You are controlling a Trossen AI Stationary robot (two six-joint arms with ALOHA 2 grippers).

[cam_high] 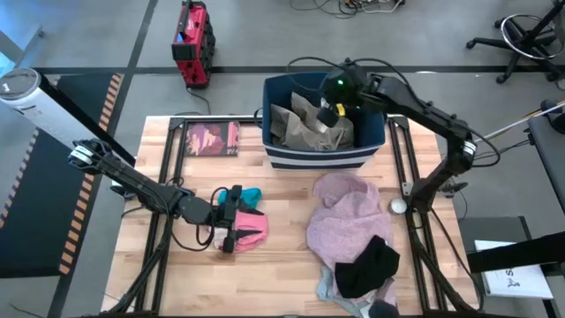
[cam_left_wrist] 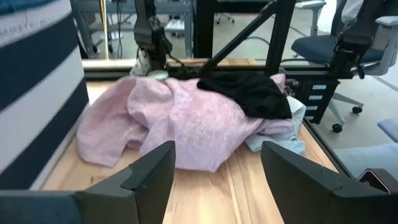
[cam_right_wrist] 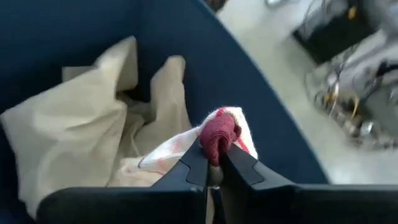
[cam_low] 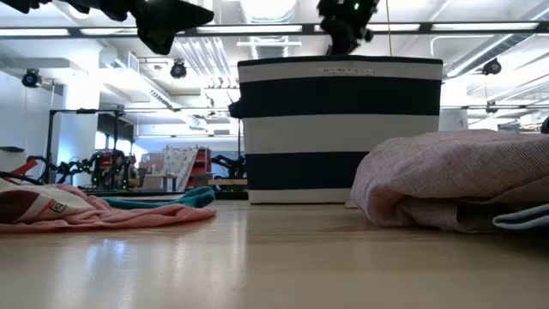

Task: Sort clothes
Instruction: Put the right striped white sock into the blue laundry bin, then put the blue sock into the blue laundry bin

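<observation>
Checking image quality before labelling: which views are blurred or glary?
Right wrist view: floor beyond the bin is blurred, while the maroon cloth in the right pincer stays sharp. Low view: bright ceiling lights leave both arms as silhouettes. High view: evenly lit.

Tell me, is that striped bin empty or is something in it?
Not empty. The bin holds a crumpled beige garment, and the right claw, shut on a maroon-and-white cloth, hangs over it.

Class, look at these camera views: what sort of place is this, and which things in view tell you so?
Probably a robotics lab or workshop: a wooden table on a bare concrete floor, office chairs beside it, and exposed ceiling lights and ducts overhead.
</observation>
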